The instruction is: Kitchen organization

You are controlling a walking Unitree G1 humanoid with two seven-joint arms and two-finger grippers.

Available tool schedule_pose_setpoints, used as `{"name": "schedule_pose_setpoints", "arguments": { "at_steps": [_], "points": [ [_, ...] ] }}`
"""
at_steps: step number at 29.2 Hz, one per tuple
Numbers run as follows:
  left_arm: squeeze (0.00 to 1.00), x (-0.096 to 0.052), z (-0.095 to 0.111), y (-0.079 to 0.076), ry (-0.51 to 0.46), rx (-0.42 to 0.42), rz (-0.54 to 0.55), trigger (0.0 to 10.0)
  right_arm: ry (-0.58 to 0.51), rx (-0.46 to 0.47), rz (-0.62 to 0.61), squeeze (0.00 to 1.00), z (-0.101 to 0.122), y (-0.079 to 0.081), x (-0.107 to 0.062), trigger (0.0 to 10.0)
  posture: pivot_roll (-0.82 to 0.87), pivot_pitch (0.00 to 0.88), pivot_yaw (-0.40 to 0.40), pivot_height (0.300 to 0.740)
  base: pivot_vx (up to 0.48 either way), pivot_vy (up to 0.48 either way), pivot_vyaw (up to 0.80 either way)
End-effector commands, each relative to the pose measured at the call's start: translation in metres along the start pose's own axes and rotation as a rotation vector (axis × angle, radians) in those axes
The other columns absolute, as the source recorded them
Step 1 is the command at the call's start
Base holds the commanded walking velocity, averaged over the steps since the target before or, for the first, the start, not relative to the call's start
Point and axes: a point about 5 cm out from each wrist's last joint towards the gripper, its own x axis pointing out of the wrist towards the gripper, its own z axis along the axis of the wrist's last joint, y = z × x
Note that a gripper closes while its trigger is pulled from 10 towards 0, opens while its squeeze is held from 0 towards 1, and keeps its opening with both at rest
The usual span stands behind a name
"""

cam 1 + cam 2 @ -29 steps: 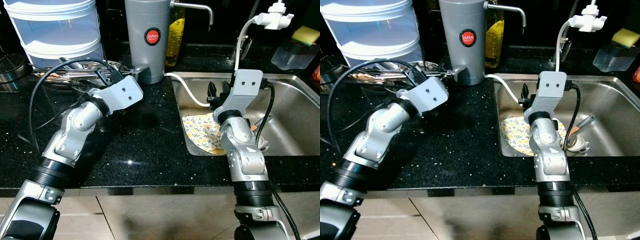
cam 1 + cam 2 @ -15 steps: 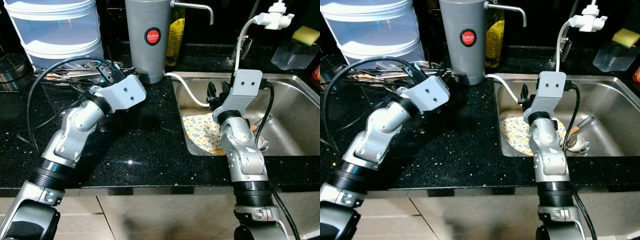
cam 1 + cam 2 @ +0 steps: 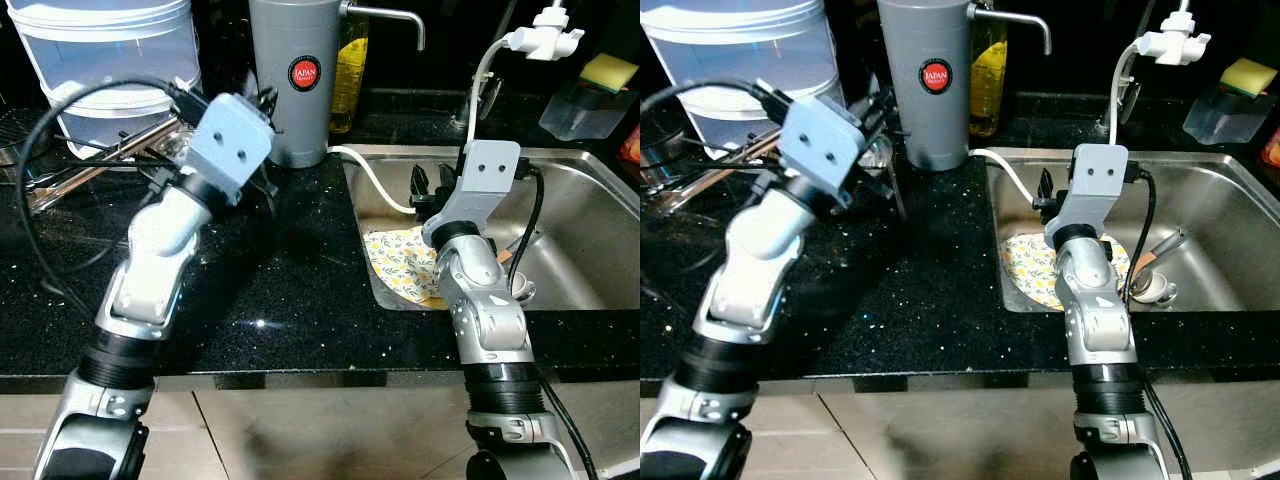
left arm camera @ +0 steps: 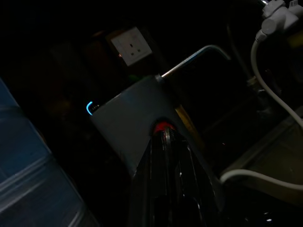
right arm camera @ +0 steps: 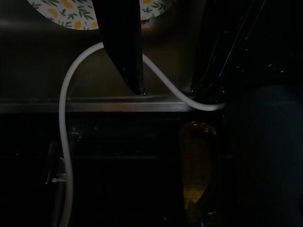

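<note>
Furthest left of the tall grey cylindrical water dispenser (image 3: 296,80), a stack of translucent white plastic tubs (image 3: 100,50) is standing at the back of the black speckled stone counter (image 3: 280,280). Long metal utensils (image 3: 90,160) are lying in a loose heap on the counter, in front of the tubs.

The left gripper (image 3: 262,102) is hovering raised above the counter, just left of the dispenser and pointing at it. Its wrist view is dim but shows its fingers closed together; it is too dark to show whether they are gripping anything, so I cannot tell.

The dispenser is wearing a round red label (image 3: 304,73) reading "JAPAN" in white; the smaller lettering under it is too small to read. A bent steel spout (image 3: 392,16) is sticking out near its top. A yellow bottle (image 3: 350,70) is standing just behind it to the right.

A white hose (image 3: 375,180) is running from the foot of the dispenser rightwards over the rim of the stainless steel sink (image 3: 590,200). Right of the dispenser, inside the sink, a round plate with a yellow lemon and green leaf print (image 3: 400,262) is lying against the near left corner. The right gripper (image 3: 433,183) is hanging over that corner, above the plate, with its two black fingers (image 5: 124,47) spread apart and holding nothing.

Further right, a white tap head (image 3: 540,35) is reaching over the sink, and a yellow-and-green sponge (image 3: 610,70) is sitting in a clear holder.
</note>
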Motion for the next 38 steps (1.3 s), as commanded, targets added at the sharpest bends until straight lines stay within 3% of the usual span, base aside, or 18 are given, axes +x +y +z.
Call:
{"name": "schedule_pose_setpoints", "arguments": {
  "at_steps": [1,12,15,20,22,24,25,26,27,30,37,38],
  "points": [
    [0.00,0.000,-0.002,-0.004,0.013,-0.012,-0.012,10.0,0.007,0.000,-0.008,0.00,-0.003,-0.002,-0.001,10.0,0.12,0.000,-0.055,0.740,0.000,0.000,0.00],
    [0.00,-0.002,-0.009,-0.005,0.045,-0.141,-0.002,10.0,0.005,-0.003,-0.009,0.00,-0.003,-0.003,-0.001,10.0,0.12,0.000,-0.053,0.740,0.000,0.000,0.00],
    [0.00,0.000,-0.002,-0.004,0.008,-0.219,0.008,10.0,0.004,-0.004,-0.008,0.00,-0.003,-0.004,-0.001,10.0,0.12,0.000,-0.055,0.740,0.000,0.000,0.00],
    [0.00,0.002,0.012,-0.006,-0.062,-0.280,-0.036,10.0,0.005,-0.004,-0.005,0.00,-0.003,-0.003,-0.001,10.0,0.12,0.000,-0.056,0.740,0.000,0.000,0.00],
    [0.00,0.002,0.016,-0.007,-0.080,-0.272,-0.054,10.0,0.005,-0.004,-0.005,0.00,-0.003,-0.003,-0.001,10.0,0.11,0.000,-0.056,0.740,0.000,0.000,0.00],
    [0.00,0.004,0.022,-0.007,-0.096,-0.167,-0.072,10.0,0.007,-0.003,-0.006,0.00,-0.004,-0.003,-0.002,10.0,0.12,0.000,-0.055,0.740,0.000,0.000,0.00],
    [0.00,0.004,0.022,-0.007,-0.096,-0.167,-0.072,10.0,0.007,-0.003,-0.006,0.00,-0.004,-0.003,-0.002,10.0,0.12,0.000,-0.055,0.740,0.000,0.000,0.00],
    [0.00,0.005,0.025,-0.007,-0.100,-0.097,-0.065,10.0,0.007,-0.003,-0.007,0.00,-0.004,-0.003,-0.002,10.0,0.12,0.000,-0.054,0.740,0.000,0.000,0.00],
    [0.00,0.005,0.025,-0.007,-0.100,-0.097,-0.065,10.0,0.007,-0.003,-0.007,0.00,-0.004,-0.003,-0.002,10.0,0.12,0.000,-0.054,0.740,0.000,0.000,0.00],
    [0.00,0.006,0.031,-0.007,-0.119,0.028,-0.056,10.0,0.008,0.000,-0.010,0.00,-0.005,-0.003,-0.002,10.0,0.12,0.000,-0.052,0.740,0.000,0.000,0.00],
    [0.00,0.009,0.041,-0.006,-0.160,0.005,-0.029,10.0,0.006,0.010,-0.001,0.00,-0.006,-0.001,-0.003,10.0,0.12,0.000,-0.052,0.740,0.000,0.000,0.00],
    [0.00,0.011,0.046,-0.007,-0.181,-0.057,-0.031,10.0,-0.002,0.021,0.011,0.00,-0.005,0.001,-0.003,10.0,0.13,0.000,-0.055,0.740,0.000,0.000,0.00]
  ]
}}
